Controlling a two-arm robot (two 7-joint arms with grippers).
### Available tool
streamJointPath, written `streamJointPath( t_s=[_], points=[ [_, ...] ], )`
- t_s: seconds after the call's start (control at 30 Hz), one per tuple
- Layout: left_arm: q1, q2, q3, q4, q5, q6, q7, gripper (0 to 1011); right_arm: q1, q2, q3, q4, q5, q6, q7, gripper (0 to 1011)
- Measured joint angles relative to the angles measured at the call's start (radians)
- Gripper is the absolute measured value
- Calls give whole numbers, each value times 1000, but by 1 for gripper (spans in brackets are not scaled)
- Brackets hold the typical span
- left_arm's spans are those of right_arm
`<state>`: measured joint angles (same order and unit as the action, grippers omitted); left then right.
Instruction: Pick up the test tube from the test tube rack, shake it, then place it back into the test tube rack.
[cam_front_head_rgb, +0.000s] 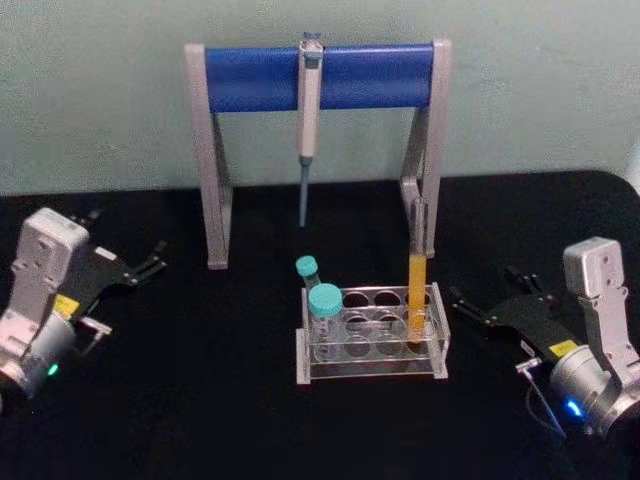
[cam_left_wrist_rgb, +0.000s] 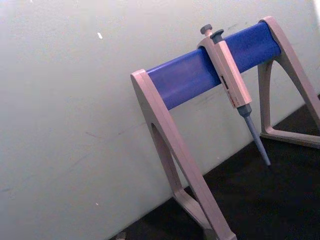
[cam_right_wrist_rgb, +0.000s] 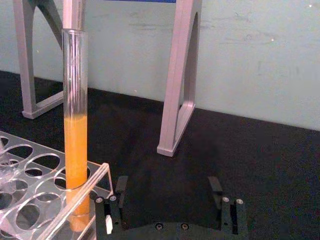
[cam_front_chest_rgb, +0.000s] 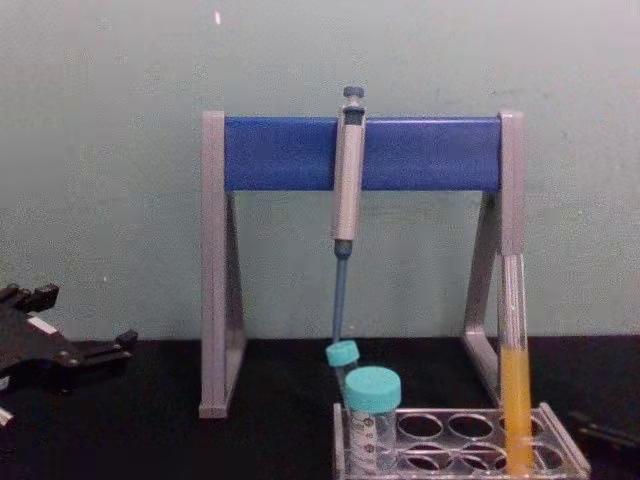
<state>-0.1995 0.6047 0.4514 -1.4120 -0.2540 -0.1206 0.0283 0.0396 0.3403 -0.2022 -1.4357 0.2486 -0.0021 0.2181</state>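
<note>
The test tube (cam_front_head_rgb: 417, 290) is a tall clear glass tube with orange-yellow liquid in its lower half. It stands upright in a hole at the right end of the clear plastic test tube rack (cam_front_head_rgb: 372, 372) at mid-table. In the right wrist view the test tube (cam_right_wrist_rgb: 76, 145) rises from the rack's corner (cam_right_wrist_rgb: 30, 200), ahead of my open right gripper (cam_right_wrist_rgb: 167, 187) and off to one side. That right gripper (cam_front_head_rgb: 470, 305) rests just right of the rack, empty. My left gripper (cam_front_head_rgb: 152, 262) is parked open at the far left, well away from the rack.
Two teal-capped tubes (cam_front_head_rgb: 323, 305) stand at the rack's left end. Behind the rack is a grey-and-blue pipette stand (cam_front_head_rgb: 215, 180) with a pipette (cam_front_head_rgb: 309, 100) hanging from its bar; its right leg (cam_front_head_rgb: 425, 190) is close behind the test tube. A pale wall closes the back.
</note>
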Motion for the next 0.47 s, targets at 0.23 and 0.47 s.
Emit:
streamJointPath(
  t_s=[0.23,0.47],
  points=[
    [0,0,0,0,0,0,0,1001,0,0,0,0,0,0,0,1000],
    [0,0,0,0,0,0,0,1001,0,0,0,0,0,0,0,1000]
  ],
)
